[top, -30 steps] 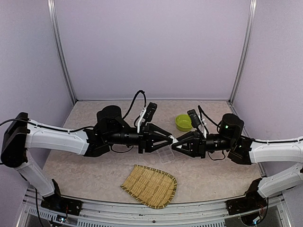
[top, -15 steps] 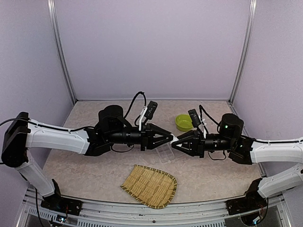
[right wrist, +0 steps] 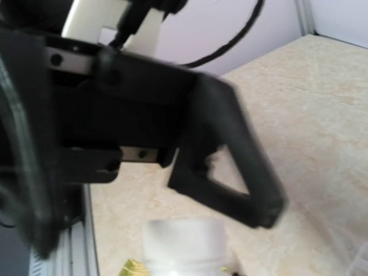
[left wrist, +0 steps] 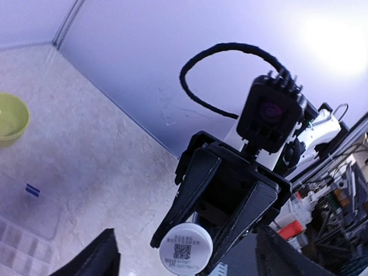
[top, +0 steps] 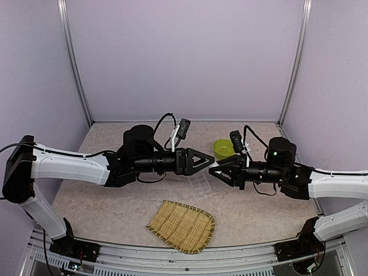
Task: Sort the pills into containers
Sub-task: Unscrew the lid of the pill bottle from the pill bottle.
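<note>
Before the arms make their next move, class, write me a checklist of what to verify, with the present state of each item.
1. Bottle gripped: ok. The right gripper is clamped on the white bottle.
2. Free gripper ready: ok. The left gripper is open and points at the bottle's round end.
3. Container in place: ok. The organiser box lies below the two grippers.
4. Bottle opened: cannot tell. Only a round white end with a printed code shows.
5. Box lid open: cannot tell from these views.
6. Pills in sight: not ok. None shows in any view.
</note>
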